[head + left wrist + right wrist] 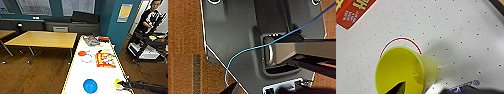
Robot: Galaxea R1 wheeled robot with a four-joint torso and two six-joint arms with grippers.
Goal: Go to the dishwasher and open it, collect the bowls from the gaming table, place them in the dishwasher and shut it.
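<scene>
Right claw [121, 84] grips a yellow cup [403, 71] on the gaming table [75, 75], blue bowl [90, 85] nearby.

You have the long rectangular gaming table [75, 75] with its glossy white top and yellow rim running away from you in the head view, a red and orange game box lying near its middle. One small round bright blue bowl [90, 85] sits upright on the near end of that top, open side up, roughly midway across its width. In the right wrist view you see the same white surface [456, 32] close up, speckled with small dark dots and marked with a thin red ring
</scene>
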